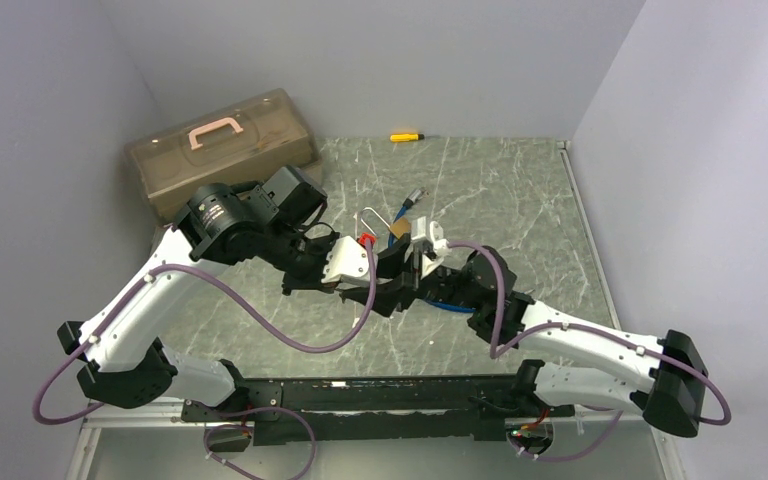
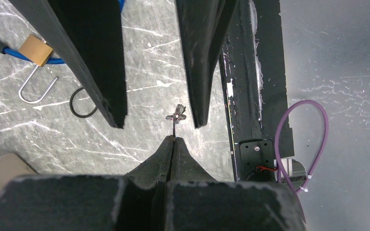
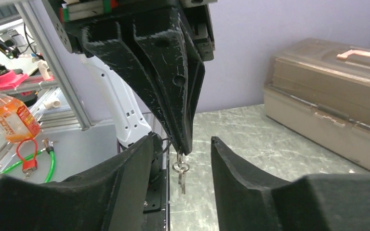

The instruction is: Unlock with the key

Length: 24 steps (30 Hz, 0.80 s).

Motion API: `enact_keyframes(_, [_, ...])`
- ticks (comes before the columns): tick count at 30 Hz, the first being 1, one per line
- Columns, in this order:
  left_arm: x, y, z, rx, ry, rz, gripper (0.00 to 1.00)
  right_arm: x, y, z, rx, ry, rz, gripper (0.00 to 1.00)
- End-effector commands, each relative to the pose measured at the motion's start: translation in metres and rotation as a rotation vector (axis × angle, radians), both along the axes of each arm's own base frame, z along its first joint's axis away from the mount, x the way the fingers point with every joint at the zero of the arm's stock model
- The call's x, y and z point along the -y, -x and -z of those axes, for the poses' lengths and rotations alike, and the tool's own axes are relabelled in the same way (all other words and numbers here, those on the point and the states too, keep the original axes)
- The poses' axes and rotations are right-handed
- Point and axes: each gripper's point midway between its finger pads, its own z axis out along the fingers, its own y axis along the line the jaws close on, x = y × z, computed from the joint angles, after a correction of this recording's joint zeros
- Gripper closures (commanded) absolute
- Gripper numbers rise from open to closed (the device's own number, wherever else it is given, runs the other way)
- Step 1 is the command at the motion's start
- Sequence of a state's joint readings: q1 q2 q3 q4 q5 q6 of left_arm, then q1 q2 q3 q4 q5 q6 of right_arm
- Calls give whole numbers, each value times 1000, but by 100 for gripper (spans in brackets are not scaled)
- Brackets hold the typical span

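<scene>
My left gripper (image 2: 174, 138) is shut on the key (image 2: 175, 126), pinching it edge-on. A small ring with a second key (image 3: 180, 177) dangles below the left gripper's tips (image 3: 185, 144). My right gripper (image 3: 182, 140) is open, its two black fingers (image 2: 101, 62) standing on either side of the dangling keys without touching them. In the top view both grippers (image 1: 408, 272) meet above the middle of the table. The brass padlock (image 2: 36, 49) lies on the table beyond them, its silver shackle (image 2: 34, 91) pointing to the left; it also shows in the top view as a padlock (image 1: 398, 230).
A blue cable (image 2: 53, 60) runs by the padlock and a black rubber ring (image 2: 82, 103) lies beside the shackle. A brown toolbox (image 1: 222, 150) stands at the back left, a yellow screwdriver (image 1: 407, 136) at the back wall. The black base rail (image 2: 250, 72) runs along the near edge.
</scene>
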State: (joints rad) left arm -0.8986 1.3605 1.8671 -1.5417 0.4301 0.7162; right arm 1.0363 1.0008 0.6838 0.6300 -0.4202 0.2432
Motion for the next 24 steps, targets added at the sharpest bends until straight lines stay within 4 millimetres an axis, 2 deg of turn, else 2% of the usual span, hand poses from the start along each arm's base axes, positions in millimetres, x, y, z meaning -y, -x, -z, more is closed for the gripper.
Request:
enact_keyframes(1, [2, 6, -13, 4, 54, 6, 100, -10, 4, -5, 15, 12, -57, 54])
enact_keyframes(10, [3, 7, -13, 0, 52, 7, 100, -12, 4, 4, 40, 46, -61, 73])
enact_keyframes(18, [5, 8, -14, -14, 55, 14, 100, -8, 4, 4, 61, 36, -47, 100])
enact_keyframes(22, [5, 8, -14, -17, 55, 16, 100, -6, 3, 0, 69, 16, -33, 100])
enact_keyframes(24, [5, 8, -14, -17, 55, 16, 100, -8, 1, 0, 66, 26, -32, 78])
